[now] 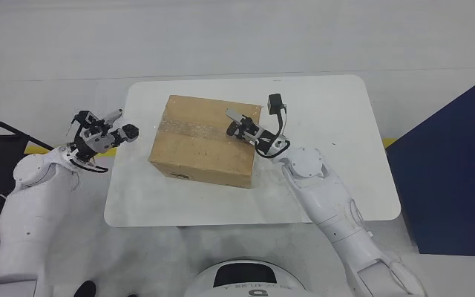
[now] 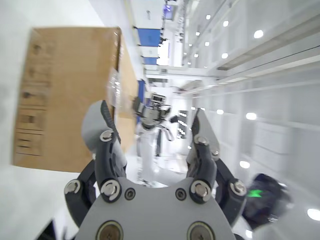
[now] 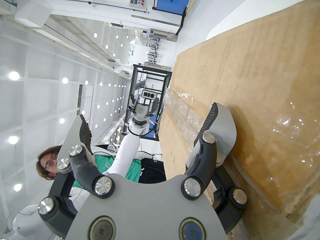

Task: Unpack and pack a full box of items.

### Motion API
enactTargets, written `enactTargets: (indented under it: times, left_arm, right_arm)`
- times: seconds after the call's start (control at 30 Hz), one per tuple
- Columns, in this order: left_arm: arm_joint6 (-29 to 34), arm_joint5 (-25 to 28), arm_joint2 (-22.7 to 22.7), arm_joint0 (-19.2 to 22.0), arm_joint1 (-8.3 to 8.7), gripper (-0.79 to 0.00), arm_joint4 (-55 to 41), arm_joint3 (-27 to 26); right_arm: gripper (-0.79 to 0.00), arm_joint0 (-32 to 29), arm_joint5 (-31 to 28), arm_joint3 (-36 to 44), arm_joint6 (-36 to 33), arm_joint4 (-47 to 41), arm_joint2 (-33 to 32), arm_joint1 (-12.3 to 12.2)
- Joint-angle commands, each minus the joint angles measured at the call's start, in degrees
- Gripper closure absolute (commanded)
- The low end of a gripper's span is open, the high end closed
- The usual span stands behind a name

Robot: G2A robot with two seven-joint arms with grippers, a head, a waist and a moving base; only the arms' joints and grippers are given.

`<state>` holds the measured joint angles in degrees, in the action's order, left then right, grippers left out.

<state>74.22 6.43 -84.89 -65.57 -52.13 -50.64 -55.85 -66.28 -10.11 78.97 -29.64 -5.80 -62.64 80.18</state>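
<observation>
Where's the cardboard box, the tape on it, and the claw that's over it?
Box [image 1: 194, 148]: top view, bare part of its lid.
Tape [image 3: 180, 112]: right wrist view, crinkled clear strip along the lid seam.
Right claw [image 1: 231, 124]: top view, midway between its fingertips, above the box.

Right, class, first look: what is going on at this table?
A two-armed robot is about to start on a cardboard box that sits closed on a white table, with clear tape along its top seam. The right gripper is open and low over the box top, one finger close beside the tape. The left gripper is open and empty at the table's left edge, apart from the box. Nothing has been unpacked yet.
</observation>
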Motion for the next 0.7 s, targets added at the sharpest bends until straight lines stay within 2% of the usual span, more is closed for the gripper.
enactTargets:
  times: [0.0, 0.17, 0.23, 0.3, 0.4, 0.43, 0.5, 0.67]
  left_arm:
    - [3.1, -0.7, 1.5, 2.4, -0.41, -0.357, -1.2, 3.0]
    - [0.9, 1.7, 5.1, 6.6, -1.34, -0.336, 3.7, 7.6]
    - [-1.5, 4.7, 6.3, 7.7, -1.46, -0.339, 7.9, 8.5]
    - [-4.5, 7.3, 7.0, 8.0, -1.48, -0.357, 11.9, 9.0]
    - [-5.9, 8.6, 8.1, 8.3, -1.61, -0.403, 15.2, 9.5]
    - [-5.9, 8.8, 8.5, 8.4, -1.65, -0.449, 16.3, 9.6]
    - [-5.5, 9.1, 9.0, 8.6, -1.78, -0.489, 17.0, 9.8]
    - [-3.5, 10.8, 9.7, 9.0, -2.31, -0.517, 15.4, 9.9]
  right_arm:
    - [-0.785, 0.0, 0.0, 0.0, 0.0, 0.0, 0.0, 0.0]
    - [-0.785, 0.0, 0.0, 0.0, 0.0, 0.0, 0.0, 0.0]
    - [-0.785, 0.0, 0.0, 0.0, 0.0, 0.0, 0.0, 0.0]
    - [-0.785, 0.0, 0.0, 0.0, 0.0, 0.0, 0.0, 0.0]
    - [-0.785, 0.0, 0.0, 0.0, 0.0, 0.0, 0.0, 0.0]
    - [-0.785, 0.0, 0.0, 0.0, 0.0, 0.0, 0.0, 0.0]
    - [-0.785, 0.0, 0.0, 0.0, 0.0, 0.0, 0.0, 0.0]
    - [-0.785, 0.0, 0.0, 0.0, 0.0, 0.0, 0.0, 0.0]
